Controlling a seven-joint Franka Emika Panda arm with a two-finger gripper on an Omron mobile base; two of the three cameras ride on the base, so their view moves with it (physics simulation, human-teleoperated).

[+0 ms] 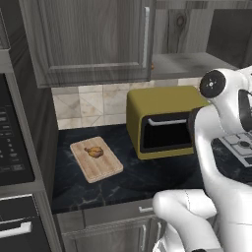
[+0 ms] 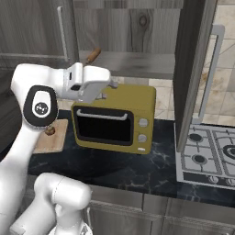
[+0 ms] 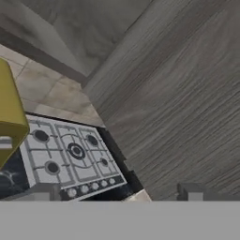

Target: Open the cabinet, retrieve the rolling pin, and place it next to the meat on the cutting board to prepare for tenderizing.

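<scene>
The cabinet's left door is closed. Its right door stands swung out, baring the grey shelf. One light-wood end of the rolling pin pokes out on that shelf at its left; the rest is hidden. The cutting board lies on the dark counter with the meat on its far half. My gripper hovers in front of the toaster oven and higher than it, pointing right at the open door's face. It is open, fingertips wide apart, nothing between them.
A mustard-yellow toaster oven stands on the counter right of the board. A gas stove sits further right, under the open door. A dark built-in oven column bounds the counter's left end. Base-cabinet doors run below.
</scene>
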